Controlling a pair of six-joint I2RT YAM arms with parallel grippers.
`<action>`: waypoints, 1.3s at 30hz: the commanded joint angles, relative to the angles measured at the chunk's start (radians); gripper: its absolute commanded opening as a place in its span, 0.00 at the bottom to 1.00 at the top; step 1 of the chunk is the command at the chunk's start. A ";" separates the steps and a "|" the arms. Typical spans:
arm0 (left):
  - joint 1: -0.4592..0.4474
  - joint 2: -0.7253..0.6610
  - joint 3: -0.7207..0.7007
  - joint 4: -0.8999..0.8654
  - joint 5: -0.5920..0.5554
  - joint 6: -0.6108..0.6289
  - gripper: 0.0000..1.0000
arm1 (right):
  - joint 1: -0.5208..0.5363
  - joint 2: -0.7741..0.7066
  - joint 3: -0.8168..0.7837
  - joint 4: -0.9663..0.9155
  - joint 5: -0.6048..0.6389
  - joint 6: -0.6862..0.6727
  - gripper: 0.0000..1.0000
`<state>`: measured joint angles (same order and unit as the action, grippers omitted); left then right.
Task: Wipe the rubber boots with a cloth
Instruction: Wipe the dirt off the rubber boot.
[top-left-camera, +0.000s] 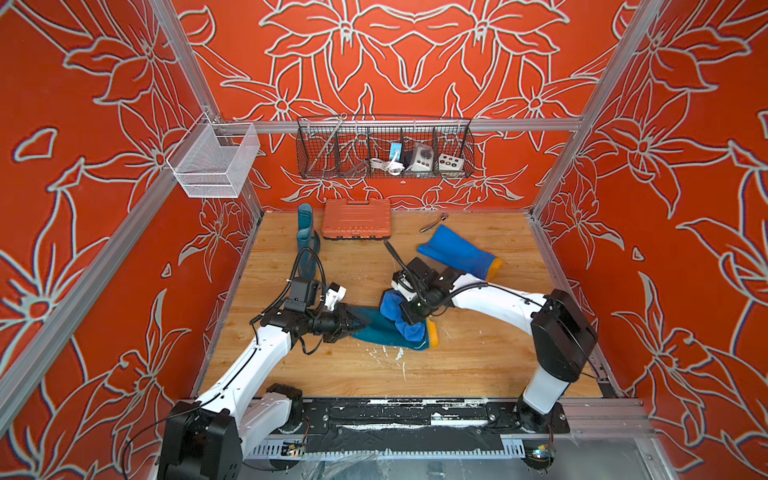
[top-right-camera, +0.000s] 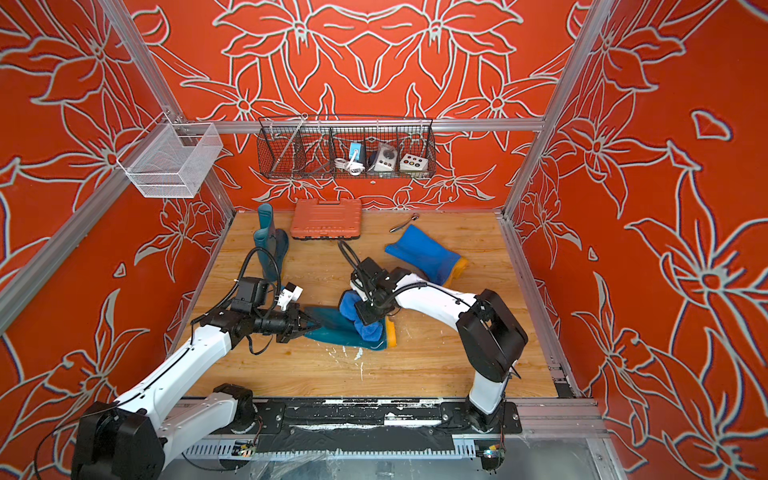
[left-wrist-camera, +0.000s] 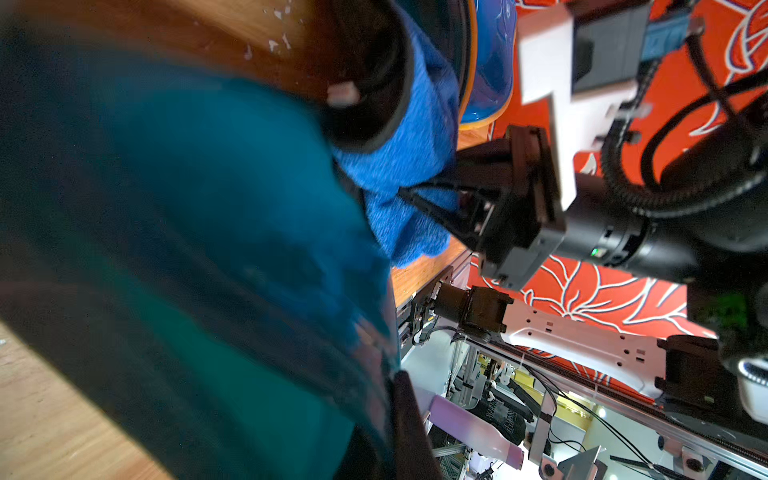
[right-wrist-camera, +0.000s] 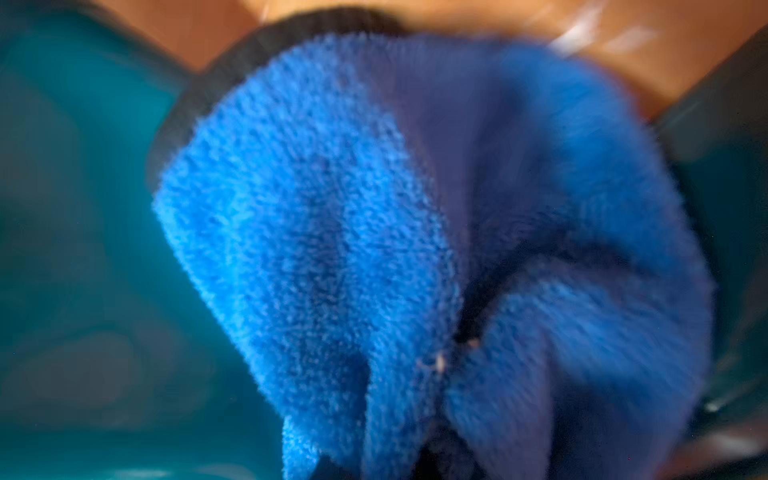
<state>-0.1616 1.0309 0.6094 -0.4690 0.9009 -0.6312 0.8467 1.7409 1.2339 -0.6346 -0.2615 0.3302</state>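
1. Standing teal boot (top-left-camera: 306, 253) is at the far left, back of the wooden tabletop (top-left-camera: 478, 365), just beside the orange case (top-left-camera: 357, 219). It is right behind the left arm, with no cloth on it, so I judge it not wiped yet.
2. Left gripper (top-left-camera: 358, 323) has its jaws clenched on the cuff end of the lying teal boot (top-left-camera: 380, 334), holding that end up. The left wrist view is blurred, so how deep the pinch goes is unclear.
3. Risk: the rubber is glossy and the pinch is only on the thin cuff wall. A hard wipe stroke could pull the cuff out, and the boot would then slide or spin.
4. Cloth (top-left-camera: 390, 304) is bunched on the foot and ankle of the lying boot, near its yellow sole (top-left-camera: 433, 332).
5. Right gripper (left-wrist-camera: 405, 193) has its jaws closed, grasping the cloth folds and pressing them onto the boot.
6. Risk: the cloth is wadded, so only a small patch touches the rubber and parts may get missed. A loose hanging flap could snag or drag out of the grip.
7. Risk: the two grippers are near each other along one boot, so a stroke toward the cuff could bump them together.
8. Bright blue boot (top-left-camera: 457, 251) lies on its side at the right back, just behind the right arm. An elbow swing could knock it. It looks untouched.
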 joint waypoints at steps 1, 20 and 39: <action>0.005 0.003 0.015 0.015 0.030 0.017 0.00 | -0.047 0.010 0.067 -0.071 0.116 -0.039 0.00; 0.006 0.032 0.021 0.032 0.015 0.023 0.00 | 0.103 -0.173 -0.027 -0.096 0.082 0.058 0.00; 0.007 0.008 0.046 0.029 -0.001 -0.024 0.00 | 0.078 -0.314 -0.262 0.001 0.040 0.174 0.00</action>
<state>-0.1581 1.0550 0.6582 -0.4606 0.8909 -0.6373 0.8528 1.4693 1.0416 -0.6456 -0.1936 0.3992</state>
